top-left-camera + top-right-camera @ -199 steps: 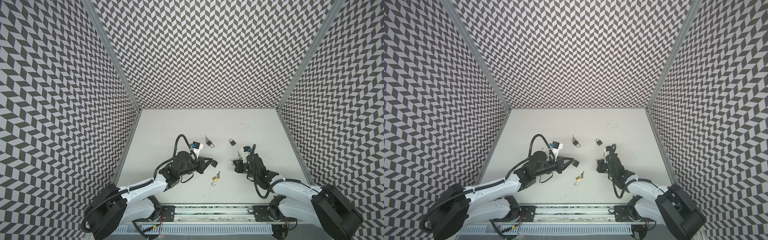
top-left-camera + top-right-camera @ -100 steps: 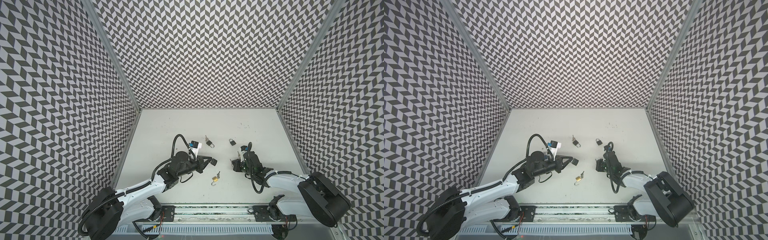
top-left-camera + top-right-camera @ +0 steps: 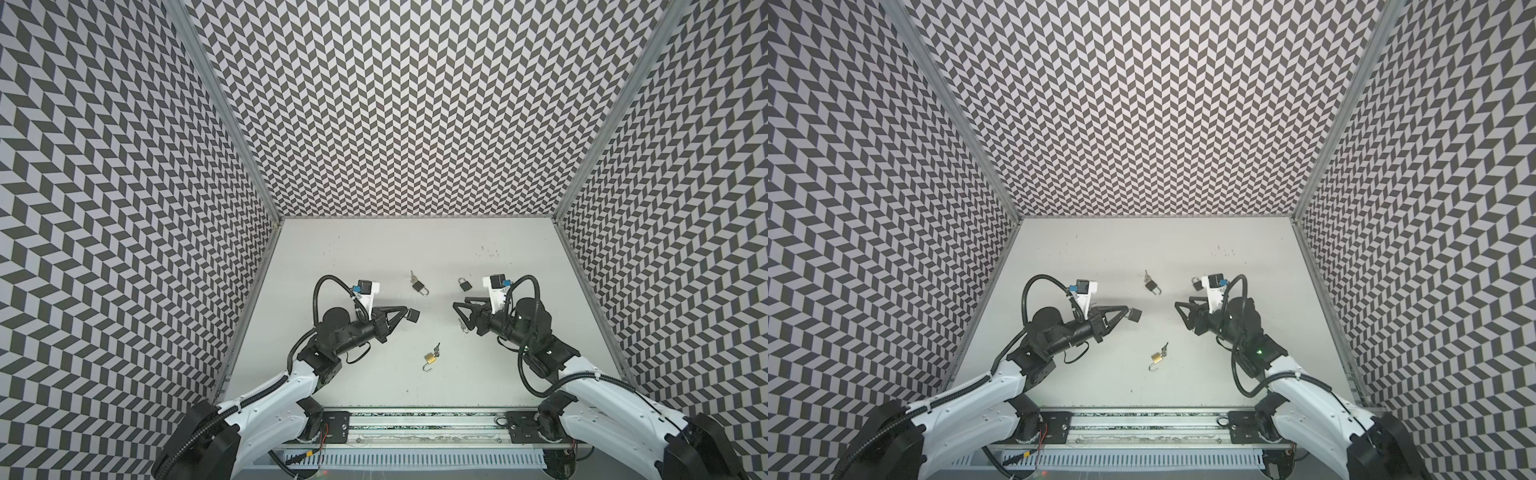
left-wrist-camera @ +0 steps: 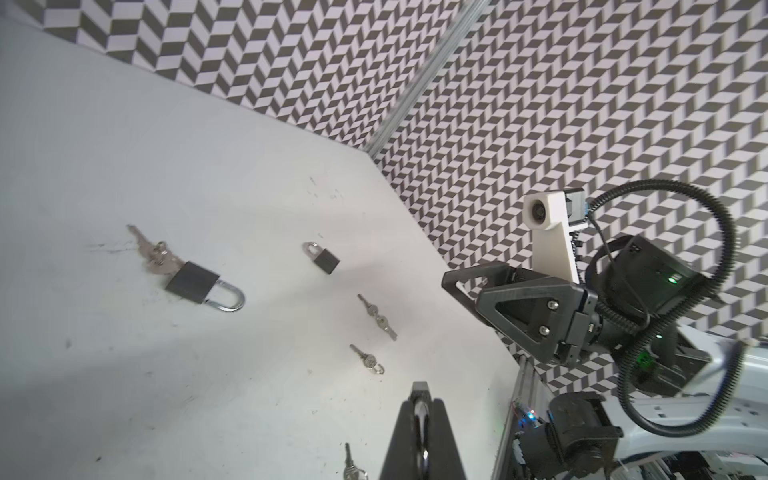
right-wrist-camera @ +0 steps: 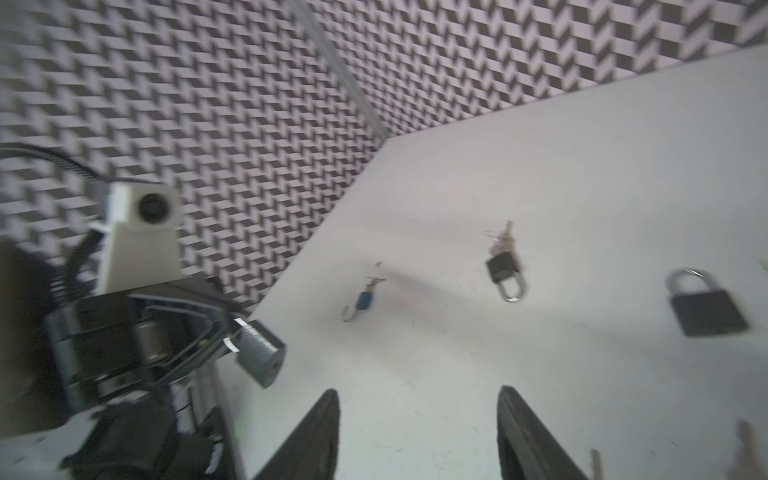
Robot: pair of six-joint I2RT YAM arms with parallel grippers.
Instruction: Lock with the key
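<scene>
Lower centre of both top views: two arms face each other across a gap on the white table (image 3: 374,257). At left, the left gripper (image 3: 406,312) has its jaws pinched narrow on a dark padlock (image 3: 413,316), which it holds at its tip, clear of the table. The right wrist view shows this padlock at the left of the frame, its keyhole end turned toward that camera. At right, the right gripper (image 5: 417,390) has its jaws spread wide and grips nothing; bare table shows between its two fingers (image 5: 316,432). In a top view, loose keys (image 3: 462,325) lie on the table just below the right gripper's tip. The left wrist view shows them as two small bunches at mid-frame. A brass padlock (image 3: 430,358), shackle swung open and keys at its upper end, lies below and between the grippers. Above them lie a black padlock with keys (image 3: 419,286), left of centre, and a plain black padlock (image 3: 464,284), right of centre.
</scene>
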